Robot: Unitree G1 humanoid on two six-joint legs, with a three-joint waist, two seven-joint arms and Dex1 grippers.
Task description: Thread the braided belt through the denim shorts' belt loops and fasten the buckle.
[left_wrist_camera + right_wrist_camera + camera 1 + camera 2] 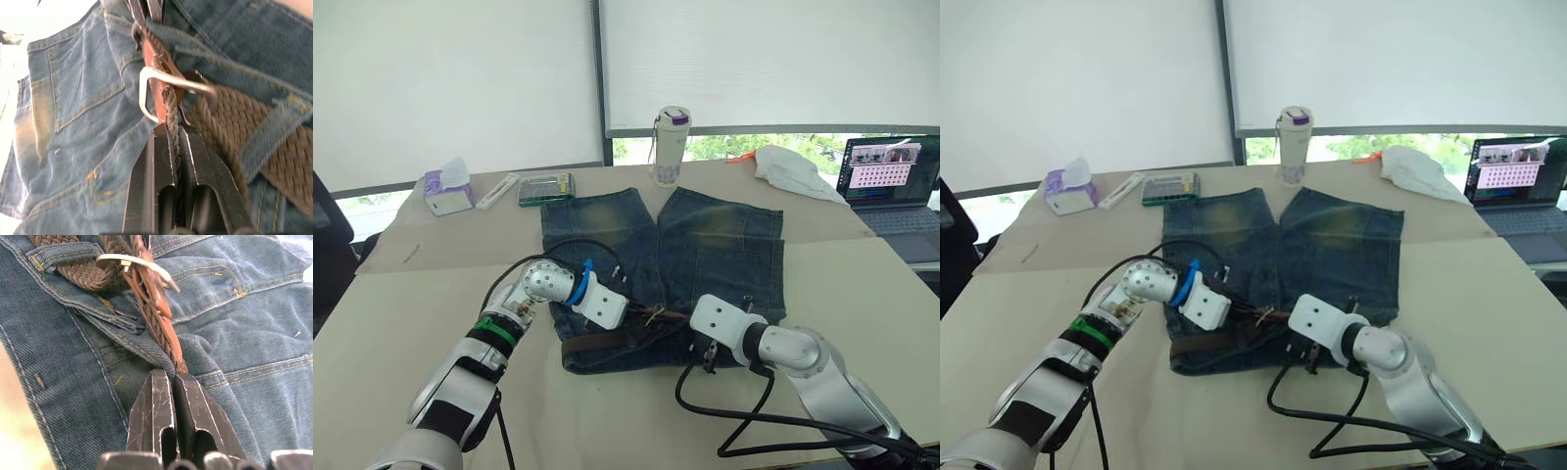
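Seemingly near the finish, the braided belt (274, 127) lay threaded under the belt loops (266, 137) of the denim shorts (705, 245) on the counter (862, 284), both the left pincer (176, 142) and the right pincer (172, 377) clamped on its strap beside the still-unfastened buckle (161, 81).

Both arms reach inward, left tool (175, 142) and right tool (173, 382) pinched closed.

No readable text, labels or numbers; laptop screen (887, 164) content illegible.
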